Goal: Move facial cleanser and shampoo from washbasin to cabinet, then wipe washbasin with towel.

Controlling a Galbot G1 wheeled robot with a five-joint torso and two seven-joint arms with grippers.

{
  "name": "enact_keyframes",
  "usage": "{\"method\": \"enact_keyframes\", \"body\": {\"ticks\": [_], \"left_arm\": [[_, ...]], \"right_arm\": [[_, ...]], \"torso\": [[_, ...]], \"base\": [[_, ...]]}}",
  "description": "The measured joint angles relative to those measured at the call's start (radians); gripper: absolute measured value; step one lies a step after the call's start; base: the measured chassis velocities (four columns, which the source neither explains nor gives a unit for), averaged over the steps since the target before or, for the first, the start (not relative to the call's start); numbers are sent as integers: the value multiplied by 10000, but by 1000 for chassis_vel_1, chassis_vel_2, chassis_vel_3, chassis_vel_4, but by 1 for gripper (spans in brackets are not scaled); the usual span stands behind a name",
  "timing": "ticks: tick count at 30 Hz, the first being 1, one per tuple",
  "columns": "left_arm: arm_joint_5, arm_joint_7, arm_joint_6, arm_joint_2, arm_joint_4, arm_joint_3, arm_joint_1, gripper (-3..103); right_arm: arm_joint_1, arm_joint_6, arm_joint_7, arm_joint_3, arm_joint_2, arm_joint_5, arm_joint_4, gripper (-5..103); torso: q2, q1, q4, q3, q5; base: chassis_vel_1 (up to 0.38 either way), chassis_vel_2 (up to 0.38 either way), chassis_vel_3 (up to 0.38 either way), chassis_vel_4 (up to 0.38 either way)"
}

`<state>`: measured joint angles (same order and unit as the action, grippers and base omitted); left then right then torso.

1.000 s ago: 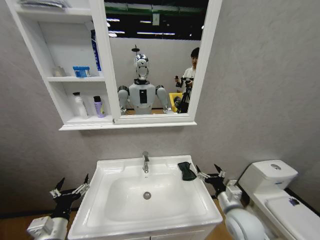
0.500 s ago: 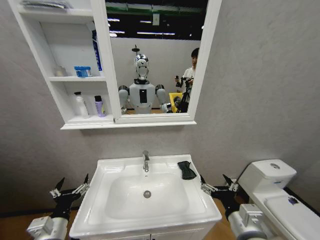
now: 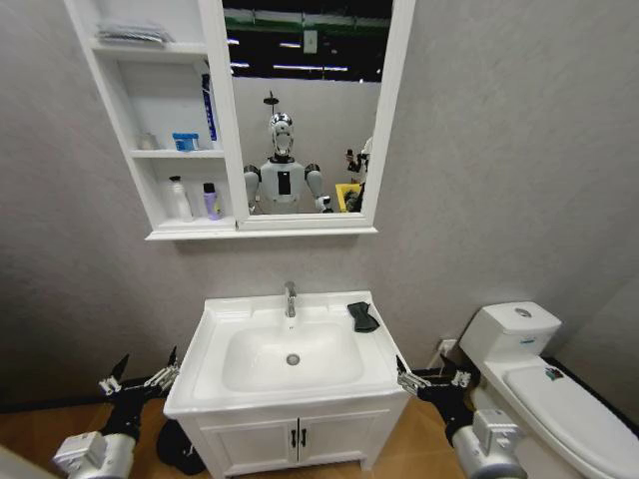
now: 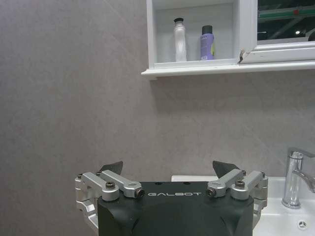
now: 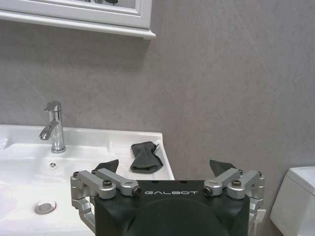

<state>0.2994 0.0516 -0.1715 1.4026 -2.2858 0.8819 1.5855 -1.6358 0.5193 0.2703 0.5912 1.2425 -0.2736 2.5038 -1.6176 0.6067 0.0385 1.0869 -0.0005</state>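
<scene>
1. The whole washbasin (image 3: 292,344) and part of the cabinet (image 3: 165,130) are framed from the head, set back and above.
2. The wall is faced low by each wrist camera, over its own hand.
3. The tap (image 4: 294,179) is shared by all views.

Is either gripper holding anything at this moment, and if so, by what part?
Nothing is held. The left gripper and right gripper hang open beside the washbasin; the towel lies on its rim.
</scene>
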Motion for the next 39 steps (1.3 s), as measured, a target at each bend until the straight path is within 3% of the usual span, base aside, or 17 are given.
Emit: {"method": "enact_keyframes", "body": {"ticks": [9,11,14,16,19,21,25,27,28,29,31,39], "left_arm": [[0,-1,0,0,-1,0,0,100],[0,-1,0,0,0,0,0,100],[0,-1,1,0,-1,1,1,100],[0,-1,0,0,-1,0,0,100],[0,-5,0,0,-2,0,1,100],[1,-2,0,0,0,1,0,100],[1,-11,1,0,-3,-1,1,100],[0,0,0,0,-2,1,2,100],[0,-1,0,0,-1,1,4,100],[0,1,1,0,-3,3,4,100],[0,2,2,0,-2,4,5,100],[0,-4,2,0,-3,-1,-3,100]], "right_arm": [[-14,-64,-181,-174,-41,4,-21,100],[-39,-126,-244,-209,-27,4,-21,100],[-64,-205,-275,-212,-28,5,-26,100],[-100,-281,-331,-205,-54,9,-26,100],[-118,-337,-404,-199,-62,9,-30,100],[-116,-365,-467,-229,-59,9,-31,100],[-136,-784,-907,-255,-13,108,-33,100],[-156,-1099,-1186,-244,21,121,-33,100],[-161,-1302,-1288,-223,43,180,-31,100],[-183,-1361,-1340,-185,54,277,-33,100],[-248,-1393,-1382,-122,65,398,-34,100],[-267,-1397,-1386,-97,69,433,-40,100]], "torso": [[-1,-1,0,1,13],[-3,-3,0,-1,-8],[0,1,-1,2,15],[0,1,1,0,-6],[1,2,0,2,14],[2,3,-3,2,0],[2,3,-1,2,15],[-1,-1,-1,0,-3],[-5,-8,-2,-3,-8],[-8,-12,-3,-5,12],[-5,-9,-4,-2,-3],[4,10,2,4,5]], "base": [[361,-356,-361,352],[360,-368,-347,357],[353,-326,-345,343],[356,-378,-337,360],[351,-362,-347,323],[339,-363,-357,322],[366,-348,-343,344],[308,-341,-277,298],[246,-288,-277,259],[246,-288,-247,259],[109,-78,-226,159],[-43,-32,-23,24]]}}
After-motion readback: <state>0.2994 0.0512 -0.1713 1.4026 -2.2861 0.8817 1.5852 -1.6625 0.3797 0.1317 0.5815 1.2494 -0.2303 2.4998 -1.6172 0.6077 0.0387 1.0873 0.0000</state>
